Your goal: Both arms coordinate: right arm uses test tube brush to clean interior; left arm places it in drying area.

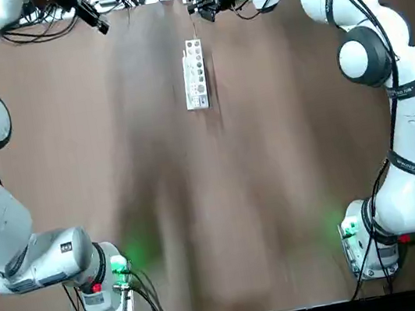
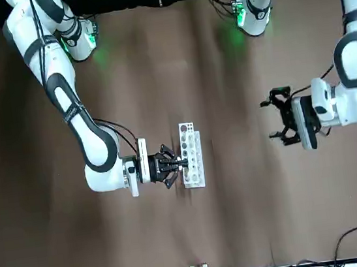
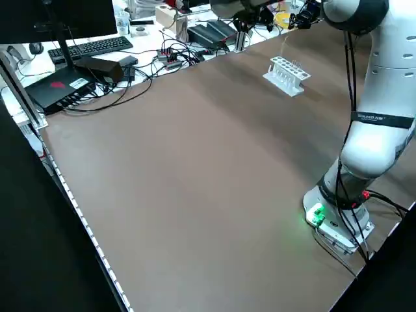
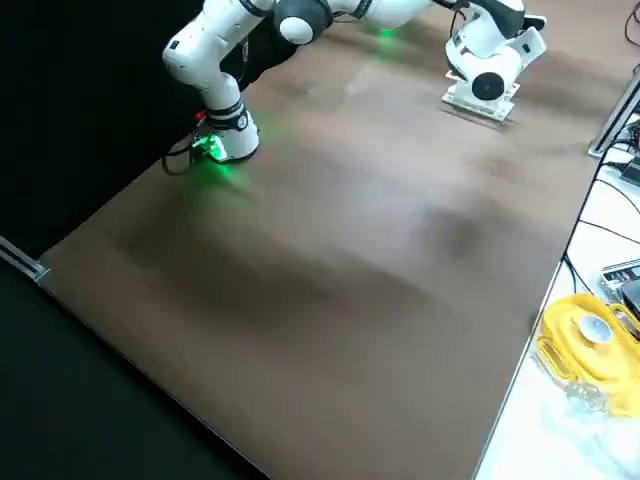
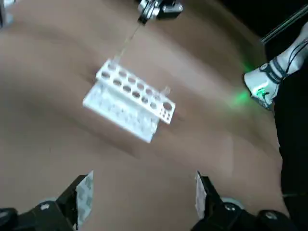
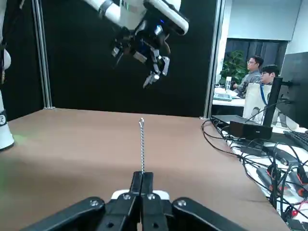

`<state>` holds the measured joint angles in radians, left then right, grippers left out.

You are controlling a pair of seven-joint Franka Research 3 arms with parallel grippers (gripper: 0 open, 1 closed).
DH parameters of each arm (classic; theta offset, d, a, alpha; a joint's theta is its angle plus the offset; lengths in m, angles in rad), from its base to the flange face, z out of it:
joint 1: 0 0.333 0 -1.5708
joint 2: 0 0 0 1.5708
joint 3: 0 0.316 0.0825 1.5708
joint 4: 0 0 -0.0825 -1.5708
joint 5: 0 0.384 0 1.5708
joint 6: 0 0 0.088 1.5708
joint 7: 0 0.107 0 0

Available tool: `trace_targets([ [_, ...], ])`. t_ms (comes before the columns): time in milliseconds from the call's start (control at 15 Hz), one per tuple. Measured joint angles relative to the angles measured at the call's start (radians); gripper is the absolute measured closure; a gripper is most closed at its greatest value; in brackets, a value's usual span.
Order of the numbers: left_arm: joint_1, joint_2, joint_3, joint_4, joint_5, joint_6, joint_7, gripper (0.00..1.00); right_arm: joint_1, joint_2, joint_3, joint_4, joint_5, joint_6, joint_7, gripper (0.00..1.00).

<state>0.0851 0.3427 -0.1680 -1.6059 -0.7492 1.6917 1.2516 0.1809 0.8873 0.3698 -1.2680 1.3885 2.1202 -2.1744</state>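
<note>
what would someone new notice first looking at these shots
Probably the small white rack standing alone at the far middle of the bare brown table. Next, the right pincer high in the air near one end of the rack, shut on a thin brush. The left pincer hangs open in the air off to the rack's other side.

Clutter around the brown surface (image 3: 195, 162)

A black keyboard (image 3: 91, 47), a tangle of black cables (image 3: 140, 75) and a yellow object (image 4: 590, 345) lie off the surface's edges; two seated people (image 6: 255, 72) and a plant (image 6: 236, 65) show in the room beyond.
</note>
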Motion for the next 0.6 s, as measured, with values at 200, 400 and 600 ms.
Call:
trace_targets([
  [200, -0.003, 0.063, 0.0, 0.001, -0.161, 0.023, 0.231, 0.0, -0.002, 0.0, 0.001, 0.001, 0.002, -0.006, 0.017, 0.98],
  [400, -0.005, 0.135, 0.0, 0.002, -0.309, 0.039, 0.485, 0.0, -0.007, 0.0, 0.002, 0.001, 0.014, -0.01, 0.028, 0.98],
  [600, -0.009, 0.207, 0.0, 0.002, -0.476, 0.043, 0.703, 0.0, -0.012, 0.0, 0.006, 0.005, 0.029, -0.022, 0.029, 0.98],
])
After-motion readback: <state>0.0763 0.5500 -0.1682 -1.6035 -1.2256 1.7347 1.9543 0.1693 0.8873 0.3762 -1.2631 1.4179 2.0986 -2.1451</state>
